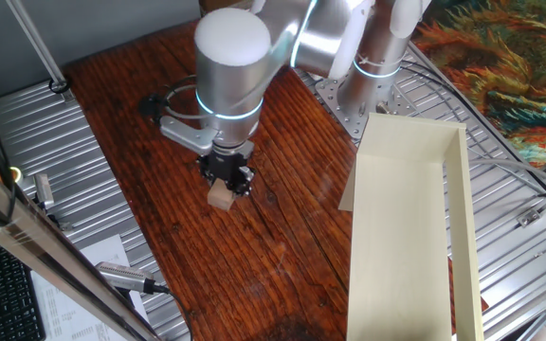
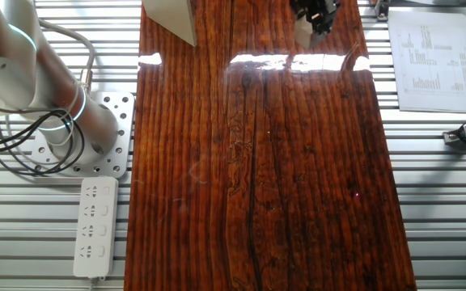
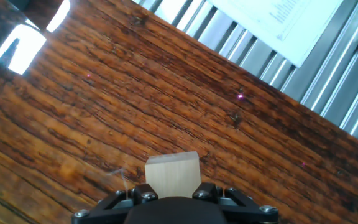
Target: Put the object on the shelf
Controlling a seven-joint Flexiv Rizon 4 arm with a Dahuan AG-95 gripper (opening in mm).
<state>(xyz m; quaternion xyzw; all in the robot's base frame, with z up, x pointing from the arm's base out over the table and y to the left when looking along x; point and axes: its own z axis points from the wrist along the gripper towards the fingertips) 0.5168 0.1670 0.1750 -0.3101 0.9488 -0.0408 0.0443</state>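
The object, a small pale wooden cube [image 1: 221,197], sits at the tip of my gripper [image 1: 226,186] over the left part of the dark wooden table [image 1: 282,256]. In the hand view the cube [image 3: 173,174] fills the gap between the two black fingers [image 3: 135,195], which press on its sides; the gripper [image 3: 173,194] is shut on it. The cube is held clear of the table. The shelf, a long cream board with thin raised walls [image 1: 396,237], lies to the right, well apart from the gripper. Only its corner [image 2: 172,20] shows in the other fixed view.
The arm's base [image 1: 377,76] stands behind the shelf on a metal plate. Ribbed metal surfaces flank the table. A printed sheet [image 2: 431,61] and a metal tool [image 1: 126,277] lie on the left side. A power strip [image 2: 95,226] lies near the arm's base.
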